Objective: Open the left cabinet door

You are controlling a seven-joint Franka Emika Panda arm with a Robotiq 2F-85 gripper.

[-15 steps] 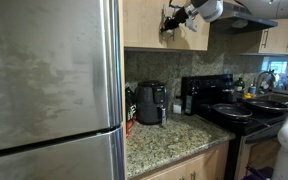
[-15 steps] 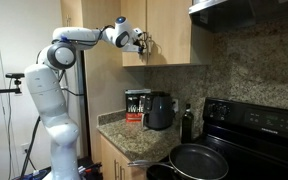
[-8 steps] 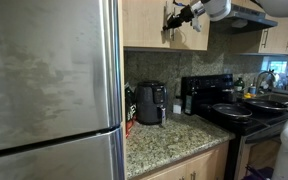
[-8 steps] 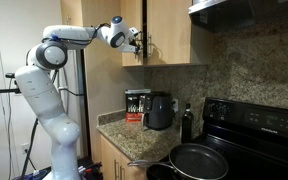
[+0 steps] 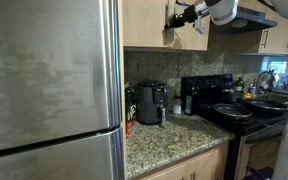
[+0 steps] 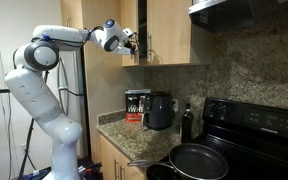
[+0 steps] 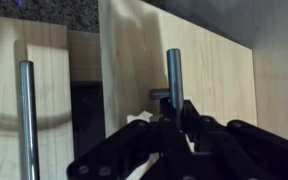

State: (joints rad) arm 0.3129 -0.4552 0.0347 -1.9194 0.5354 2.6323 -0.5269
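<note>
The left cabinet door (image 7: 209,85) is a light-wood upper door with a slim silver bar handle (image 7: 174,72). My gripper (image 7: 174,118) is shut on that handle, with a black finger on each side of the bar. The door stands a little ajar, with a dark gap (image 7: 84,115) beside it. In both exterior views the gripper (image 5: 180,17) (image 6: 134,42) is at the lower part of the upper cabinet, by the door (image 5: 144,22) (image 6: 130,22). The matching door (image 7: 44,90) (image 6: 170,30) is shut, and its own handle (image 7: 26,120) is free.
A steel fridge (image 5: 49,90) stands to one side. On the granite counter (image 5: 169,138) below are a black appliance (image 5: 150,102) and a bottle (image 6: 188,122). A black stove with pans (image 5: 246,110) and a range hood (image 6: 246,12) are further along. The white arm (image 6: 44,70) reaches up from the floor.
The arm has drawn back from the cabinet, pulling the handle with it. The left door has swung slightly further out.
</note>
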